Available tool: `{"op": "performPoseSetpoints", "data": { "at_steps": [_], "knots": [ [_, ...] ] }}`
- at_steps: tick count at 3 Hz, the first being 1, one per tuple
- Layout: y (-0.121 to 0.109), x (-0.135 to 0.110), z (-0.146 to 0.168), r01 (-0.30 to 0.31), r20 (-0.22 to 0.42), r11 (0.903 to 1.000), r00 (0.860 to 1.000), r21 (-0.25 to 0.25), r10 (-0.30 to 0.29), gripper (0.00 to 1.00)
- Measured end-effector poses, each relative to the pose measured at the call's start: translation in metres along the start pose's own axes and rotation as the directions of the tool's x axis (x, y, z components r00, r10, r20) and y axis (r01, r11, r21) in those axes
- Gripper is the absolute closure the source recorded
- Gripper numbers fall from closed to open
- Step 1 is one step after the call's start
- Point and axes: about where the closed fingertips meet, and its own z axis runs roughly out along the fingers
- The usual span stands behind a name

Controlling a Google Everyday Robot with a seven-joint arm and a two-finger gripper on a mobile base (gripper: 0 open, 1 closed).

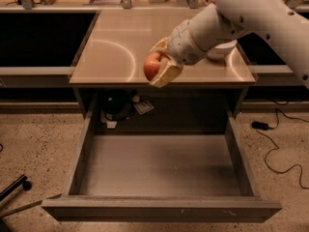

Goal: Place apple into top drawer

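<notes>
Holding: the end effector [159,63] is clamped on the apple [151,66], one pale finger above it and one below.
Apple: red-orange, up in the air right over the front edge of the table [116,47], a touch left of the table's middle.
Top drawer [159,164]: wide open, jutting out below the table's front, grey floor in full view.
Arm [251,13]: white, reaching in across the table from its right side.
White bowl [222,50]: on the table's right rear, half hidden behind the arm.

The gripper [157,63] held the apple [151,66] at mid-view
The white arm [251,13] stretched from upper right down-left, its two pale fingers [165,75] pressing from above and below
</notes>
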Motion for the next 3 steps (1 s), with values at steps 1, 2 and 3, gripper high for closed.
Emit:
{"op": "performPoseSetpoints", "data": {
  "at_steps": [1, 2, 3],
  "knots": [
    [0.006, 0.003, 0.002, -0.006, -0.004, 1.0, 1.0, -0.007, 0.006, 1.0],
    [0.032, 0.016, 0.003, -0.033, -0.029, 0.9986, 0.999, -0.042, 0.031, 1.0],
    [0.07, 0.042, 0.016, -0.081, -0.031, 0.9947, 0.996, -0.063, 0.079, 1.0]
  ]
}}
